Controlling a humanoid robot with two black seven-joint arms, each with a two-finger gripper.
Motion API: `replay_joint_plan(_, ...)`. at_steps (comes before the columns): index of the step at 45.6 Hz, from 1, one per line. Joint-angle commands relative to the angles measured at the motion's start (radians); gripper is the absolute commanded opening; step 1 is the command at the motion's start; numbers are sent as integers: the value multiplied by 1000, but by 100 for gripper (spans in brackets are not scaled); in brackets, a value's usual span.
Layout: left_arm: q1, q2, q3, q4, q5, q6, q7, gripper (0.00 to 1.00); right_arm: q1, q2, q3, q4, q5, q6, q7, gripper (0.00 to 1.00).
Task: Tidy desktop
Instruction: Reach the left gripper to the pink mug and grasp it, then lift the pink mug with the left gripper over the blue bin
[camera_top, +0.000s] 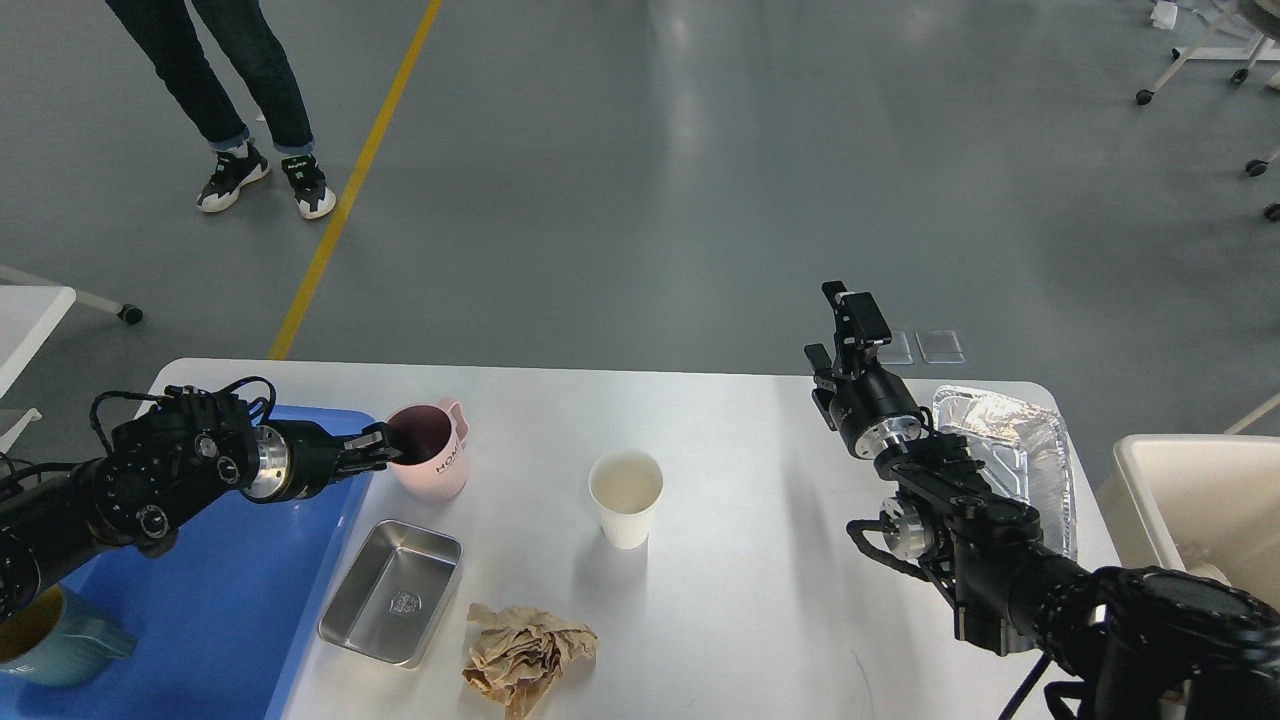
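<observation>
Five loose things sit on the desktop (760, 480) around the paper cup (626, 497). Left of it, your left gripper (385, 447) pinches the pink mug (432, 452) by its rim; it looks rigid and light, so hold there. The steel tin (392, 590) looks slippery. Your right gripper (848, 322), right of the cup, hangs spread and empty.

One pink mug (432, 450), one teal mug (50, 640), one paper cup (626, 498), one steel tin (392, 590), one foil tray (1010, 450), one crumpled paper (525, 655).
</observation>
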Motion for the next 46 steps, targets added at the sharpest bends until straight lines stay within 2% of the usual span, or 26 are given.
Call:
replay_joint_plan(1, -4, 2, 2, -2, 2, -6, -2, 29, -1, 0, 0, 0, 0, 0, 0, 100)
replay_joint_plan(11, -6, 1, 0, -5, 2, -14, -2, 26, -2, 0, 0, 0, 0, 0, 0, 100)
replay_joint_plan(15, -7, 7, 3, -9, 5, -17, -28, 16, -2, 0, 0, 0, 0, 0, 0, 100)
replay_joint_plan(18, -13, 4, 26, -6, 14, -11, -46, 0, -2, 0, 0, 0, 0, 0, 0, 100)
replay_joint_plan(22, -27, 1, 75, -2, 21, -5, -62, 0, -2, 0, 0, 0, 0, 0, 0, 100)
replay_joint_plan(28, -36, 7, 85, -2, 23, -5, -114, 0, -2, 0, 0, 0, 0, 0, 0, 100)
replay_joint_plan(43, -68, 31, 89, -4, 25, -14, -144, 0, -2, -1, 0, 0, 0, 0, 0, 100)
replay_joint_plan(46, -84, 51, 89, -4, 23, -22, -164, 0, -2, -1, 0, 0, 0, 0, 0, 100)
